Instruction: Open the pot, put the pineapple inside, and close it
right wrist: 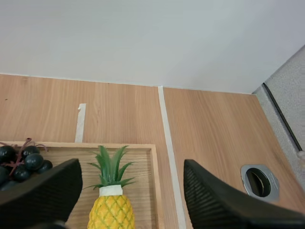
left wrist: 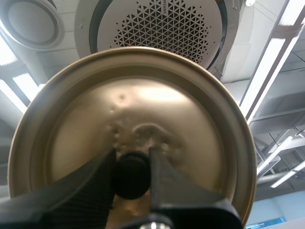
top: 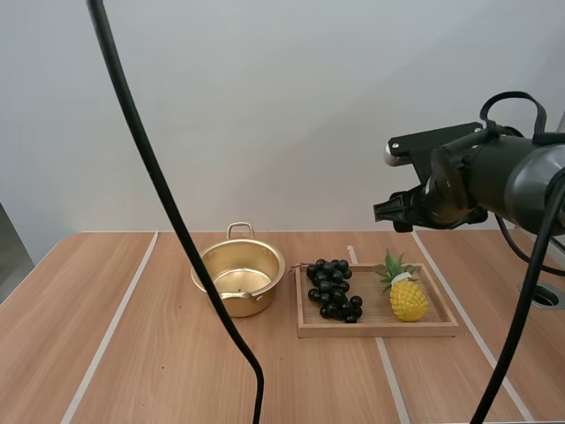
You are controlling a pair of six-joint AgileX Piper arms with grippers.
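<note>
The golden pot [top: 238, 278] stands lidless on the table, left of the wooden tray [top: 380, 331]. Its golden lid [left wrist: 143, 109] is held up in the air, underside toward the ceiling, with my left gripper [left wrist: 132, 158] shut on the lid's black knob [left wrist: 131, 175]. The yellow pineapple [top: 406, 291] lies at the right end of the tray. My right gripper [top: 393, 214] hovers well above that end, open. In the right wrist view its fingers [right wrist: 47, 191] stand wide apart over the pineapple [right wrist: 112, 210], not touching it.
A bunch of dark grapes [top: 333, 289] fills the tray's left half, beside the pineapple. A round metal-rimmed hole [top: 547, 296] is set in the table near the right edge. White tape lines run across the wooden tabletop.
</note>
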